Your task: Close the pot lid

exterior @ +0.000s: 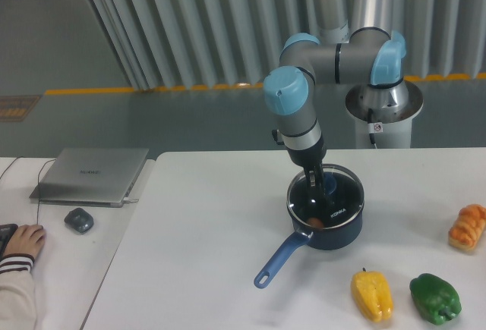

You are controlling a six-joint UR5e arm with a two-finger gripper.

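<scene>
A robot arm reaches down from the far side of a white tabletop (213,224) to a small dark navy pot (328,220) that sits right of centre. The pot's long lighter-blue handle (282,257) points toward the near left, and small white lettering shows on its lid.

A round glass lid (325,194) with a thin metal rim lies across the mouth of the pot. Its rim appears to line up with the pot's rim all the way around, though the far edge is partly hidden behind the arm. The gripper (317,181) comes down at the lid's small blue knob (330,185), with its dark fingers right at the knob. The view is too small to tell whether the fingers are clamped on the knob or slightly apart.

Judging by this, the task looks nearly finished: the lid seems seated on the pot rather than held above it. What is probably left is for the gripper to let go of the knob and lift away.

Near the right edge of the tabletop lie a yellow bell pepper (371,295), a green bell pepper (435,297) and an orange pastry-like item (467,227), all well apart from the pot. On a separate surface at the far left are a closed laptop (91,174), a grey mouse (79,219) and a person's hand (23,240).
</scene>
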